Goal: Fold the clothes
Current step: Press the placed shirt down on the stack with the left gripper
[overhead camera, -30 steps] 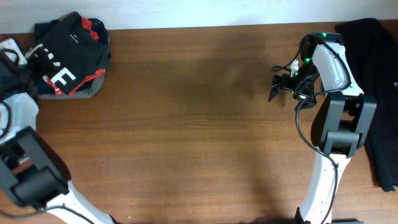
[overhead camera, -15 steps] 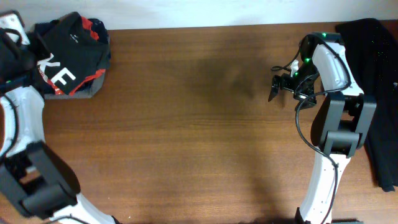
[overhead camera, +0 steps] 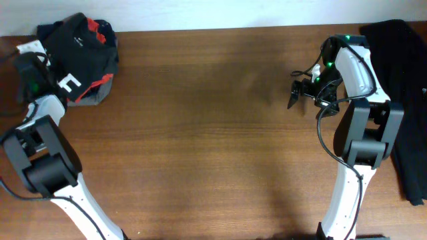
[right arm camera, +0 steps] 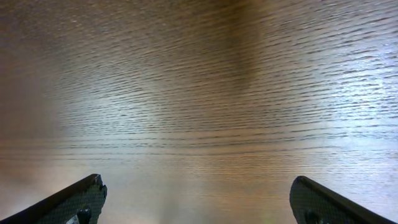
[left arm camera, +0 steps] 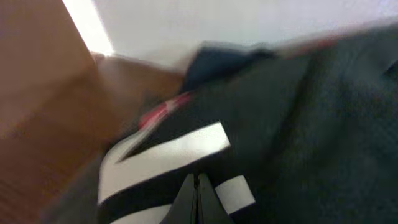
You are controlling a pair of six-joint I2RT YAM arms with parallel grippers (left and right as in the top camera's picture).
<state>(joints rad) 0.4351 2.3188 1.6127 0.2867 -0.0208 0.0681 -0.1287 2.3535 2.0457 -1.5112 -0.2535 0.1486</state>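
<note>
Brown wood table [overhead camera: 200,147], white wall along the top. Left claw [left arm camera: 198,198] is pressed together, tips against the white lettering of the black T-shirt [overhead camera: 83,50]; can't tell if cloth is caught. The shirt is bunched at the overhead's upper left, just right of that claw, no clear long axis. Right claw [overhead camera: 297,93] is spread over bare wood, upper right, well apart. The left arm looks the nearer one.

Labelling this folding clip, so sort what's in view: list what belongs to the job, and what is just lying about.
Job:
black T-shirt with white lettering
left gripper, shut, at the shirt
right gripper, open above the table

Lying about:
red fabric in the same pile
dark cloth at the table's right edge
</note>
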